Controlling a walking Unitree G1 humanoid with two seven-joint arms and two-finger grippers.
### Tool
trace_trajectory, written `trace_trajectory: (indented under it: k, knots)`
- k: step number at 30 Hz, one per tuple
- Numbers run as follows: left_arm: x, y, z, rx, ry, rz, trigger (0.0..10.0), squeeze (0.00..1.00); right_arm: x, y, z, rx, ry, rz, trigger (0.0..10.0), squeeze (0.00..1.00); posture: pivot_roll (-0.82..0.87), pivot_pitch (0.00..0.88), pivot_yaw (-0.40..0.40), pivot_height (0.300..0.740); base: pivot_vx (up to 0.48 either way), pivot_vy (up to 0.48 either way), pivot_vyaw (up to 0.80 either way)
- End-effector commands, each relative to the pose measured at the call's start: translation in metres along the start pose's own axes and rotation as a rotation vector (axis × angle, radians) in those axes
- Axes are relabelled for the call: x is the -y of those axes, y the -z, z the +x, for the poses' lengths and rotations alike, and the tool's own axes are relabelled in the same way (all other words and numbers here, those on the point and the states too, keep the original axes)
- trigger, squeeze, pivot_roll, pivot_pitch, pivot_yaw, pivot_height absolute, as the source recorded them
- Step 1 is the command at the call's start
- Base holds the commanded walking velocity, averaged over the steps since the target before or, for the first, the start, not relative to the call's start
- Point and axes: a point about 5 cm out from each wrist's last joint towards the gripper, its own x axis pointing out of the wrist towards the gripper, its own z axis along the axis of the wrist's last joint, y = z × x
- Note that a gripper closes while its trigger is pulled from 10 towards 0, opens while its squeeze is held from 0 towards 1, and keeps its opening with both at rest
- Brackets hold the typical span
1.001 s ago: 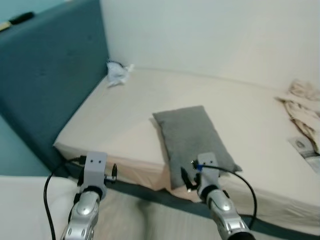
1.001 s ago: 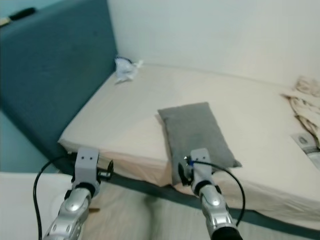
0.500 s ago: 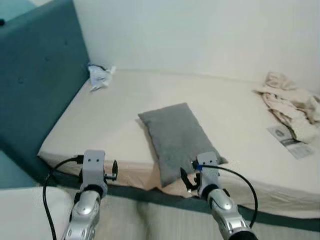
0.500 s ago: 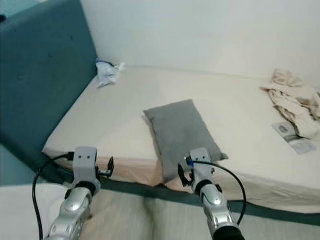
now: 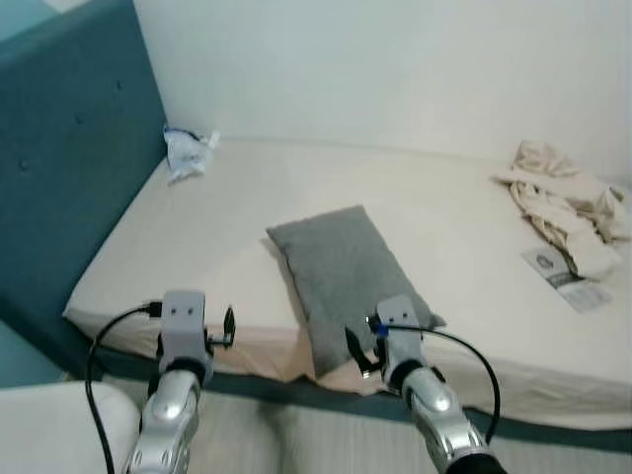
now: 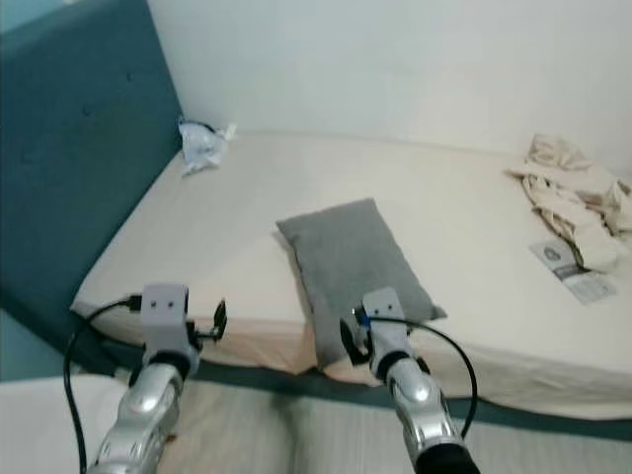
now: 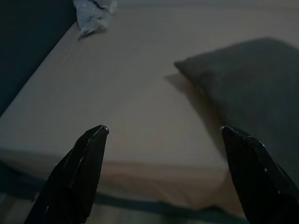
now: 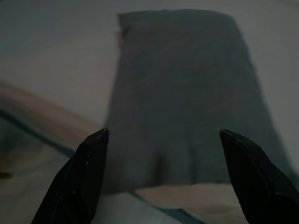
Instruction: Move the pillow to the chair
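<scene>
Nothing is moved yet — the pillow (image 5: 348, 274) lies flat on the bed (image 5: 227, 227), its near end at the mattress edge. My right gripper (image 8: 163, 179) hangs at its 6 o'clock, fingers wide apart, not touching. My left gripper (image 7: 163, 175), also spread, points at bare sheet at the pillow's 9 o'clock. Grasp, lift and carry to the chair all remain.
</scene>
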Motion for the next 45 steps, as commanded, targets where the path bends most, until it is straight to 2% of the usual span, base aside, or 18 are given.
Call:
trace_trajectory:
  k: [1,8,11,13,24,27,45]
  knots:
    - [0.000,0.005,-0.004,-0.017,0.005,0.009,10.0,0.00,0.002,-0.001,0.001,0.003,0.023,0.030,10.0,0.00,0.04,0.083,-0.016,0.740,0.364,0.000,0.00]
    - [-0.003,0.004,0.002,-0.018,0.007,0.019,10.0,0.00,-0.001,-0.004,0.003,0.014,0.013,0.027,10.0,0.00,0.04,0.112,-0.035,0.740,0.321,0.000,0.00]
    - [-0.007,0.005,0.001,-0.024,-0.005,-0.001,10.0,0.00,-0.007,-0.005,0.002,0.023,-0.027,-0.019,10.0,0.00,0.03,0.103,-0.022,0.740,0.000,0.000,0.00]
    - [-0.005,0.009,-0.004,-0.027,0.007,0.011,10.0,0.00,-0.006,-0.001,-0.001,0.019,-0.018,-0.009,10.0,0.00,0.03,0.093,-0.021,0.740,0.000,0.000,0.00]
    - [-0.003,0.009,-0.004,-0.020,0.020,0.019,10.0,0.00,-0.002,0.004,-0.003,-0.005,0.015,0.004,10.0,0.00,0.02,0.083,-0.012,0.740,0.000,0.000,0.00]
    - [-0.003,0.008,-0.002,-0.021,0.024,0.024,10.0,0.00,0.002,0.004,-0.004,-0.006,0.042,0.028,10.0,0.00,0.02,0.080,-0.010,0.740,0.000,0.000,-0.61]
    - [-0.004,0.010,-0.002,-0.032,0.034,0.041,10.0,0.00,0.001,0.010,-0.006,-0.038,0.054,0.048,10.0,0.00,0.03,0.088,-0.004,0.740,0.000,0.000,-0.80]
